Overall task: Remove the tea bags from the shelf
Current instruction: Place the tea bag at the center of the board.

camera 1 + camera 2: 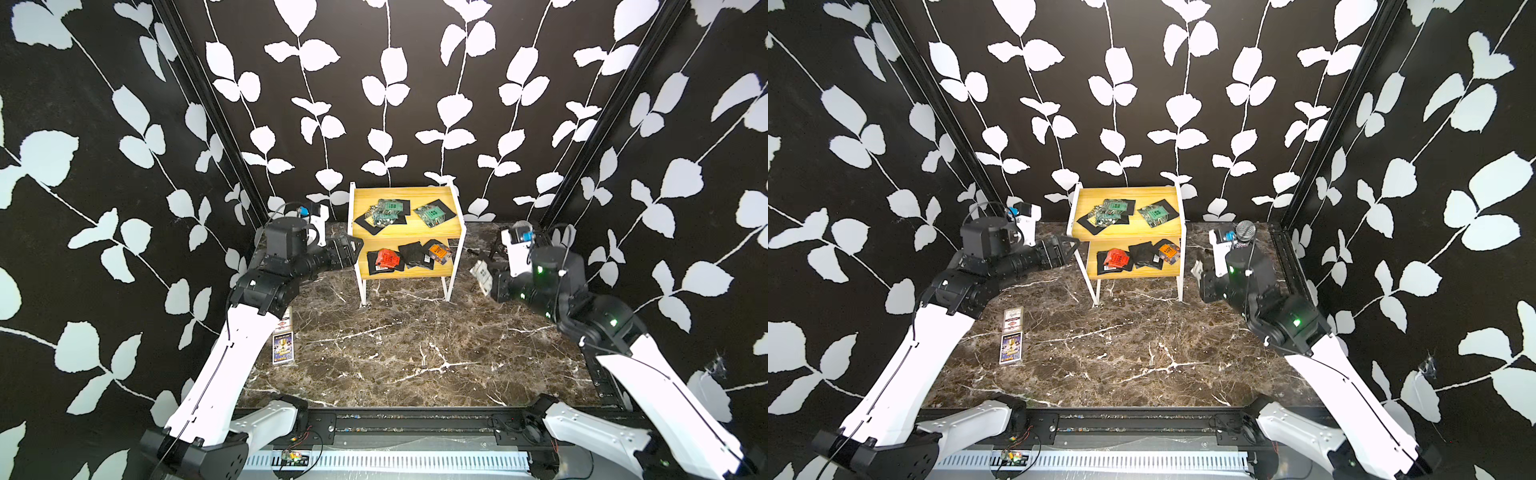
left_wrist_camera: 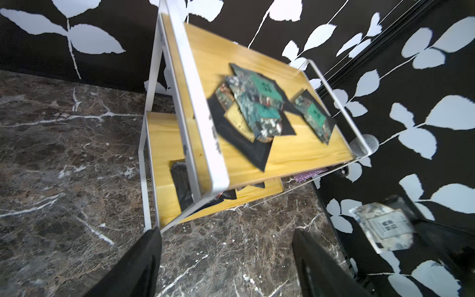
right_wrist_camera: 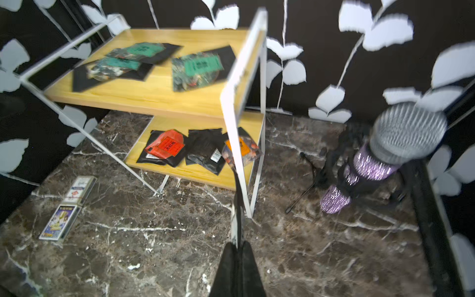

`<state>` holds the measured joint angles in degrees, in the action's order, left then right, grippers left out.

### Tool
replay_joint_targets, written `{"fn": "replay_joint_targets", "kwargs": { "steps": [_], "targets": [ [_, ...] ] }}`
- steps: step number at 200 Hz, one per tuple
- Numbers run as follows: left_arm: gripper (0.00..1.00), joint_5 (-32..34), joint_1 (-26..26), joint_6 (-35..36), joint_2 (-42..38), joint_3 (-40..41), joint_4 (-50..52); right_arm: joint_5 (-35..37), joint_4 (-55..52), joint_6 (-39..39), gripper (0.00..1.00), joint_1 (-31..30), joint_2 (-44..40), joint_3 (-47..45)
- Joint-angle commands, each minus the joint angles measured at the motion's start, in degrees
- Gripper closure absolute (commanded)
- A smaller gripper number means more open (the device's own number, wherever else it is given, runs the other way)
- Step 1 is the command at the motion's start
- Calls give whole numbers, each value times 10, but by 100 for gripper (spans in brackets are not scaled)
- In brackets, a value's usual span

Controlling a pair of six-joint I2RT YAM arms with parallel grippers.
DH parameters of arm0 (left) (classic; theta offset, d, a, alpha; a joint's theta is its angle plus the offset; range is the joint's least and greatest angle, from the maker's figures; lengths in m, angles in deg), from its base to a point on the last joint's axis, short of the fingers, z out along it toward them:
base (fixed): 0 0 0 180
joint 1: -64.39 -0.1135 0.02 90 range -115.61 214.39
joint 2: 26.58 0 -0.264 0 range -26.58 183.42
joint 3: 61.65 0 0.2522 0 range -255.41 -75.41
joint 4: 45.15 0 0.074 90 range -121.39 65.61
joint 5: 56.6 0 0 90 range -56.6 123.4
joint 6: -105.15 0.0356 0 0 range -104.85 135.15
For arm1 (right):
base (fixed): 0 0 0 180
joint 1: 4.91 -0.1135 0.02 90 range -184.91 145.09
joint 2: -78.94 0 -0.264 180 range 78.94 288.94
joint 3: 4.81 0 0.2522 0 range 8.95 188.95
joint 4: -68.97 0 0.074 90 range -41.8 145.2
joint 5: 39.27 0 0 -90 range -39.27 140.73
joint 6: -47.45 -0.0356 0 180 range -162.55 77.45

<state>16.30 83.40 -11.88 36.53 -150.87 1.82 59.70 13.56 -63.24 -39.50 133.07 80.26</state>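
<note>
**Step in hand:** one bag is being taken off the shelf, and the next pick is being set up.

**Task items:** The shelf stands at the back of the desk. Its upper board carries a green-labelled pile and a single green bag. Its lower board carries a red bag, a black bag and an orange bag.

**Right tool**: fingers together, clamped on a pale bag, which shows edge-on in the right wrist view. This bag hangs clear of the shelf, to its right, above the desk.

**Left tool**: fingers apart, nothing between them. It sits just beside the shelf's left frame, about level with the gap between the boards.

**Next move, as judged:**
- Lower the right tool and part its fingers over bare desk, apart from the microphone.
- The left tool must clear the white frame bar before it reaches a bag.
- The bags lie flat and overlap, so a pinch at a raised edge is probably needed. A grasp on the pile may lift more than one.
</note>
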Motion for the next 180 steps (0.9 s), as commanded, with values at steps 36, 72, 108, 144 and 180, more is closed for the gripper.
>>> {"fn": "replay_joint_targets", "kwargs": {
  "steps": [36, 72, 108, 144, 180],
  "targets": [
    [25, 22, 8, 4, -55, 104, -33, -61, 123, -128, 100, 80, -53, -192],
    [26, 30, 18, -6, -67, 156, -54, -115, 227, -179, 100, 134, -47, -302],
    [26, 46, 47, -16, -62, 196, -86, -140, 328, -224, 100, 164, -11, -376],
    [26, 55, 70, -22, -44, 214, -109, -143, 404, -249, 100, 184, 51, -427],
    [26, 58, 76, -23, -33, 221, -118, -142, 429, -252, 100, 197, 87, -455]
  ]
}}
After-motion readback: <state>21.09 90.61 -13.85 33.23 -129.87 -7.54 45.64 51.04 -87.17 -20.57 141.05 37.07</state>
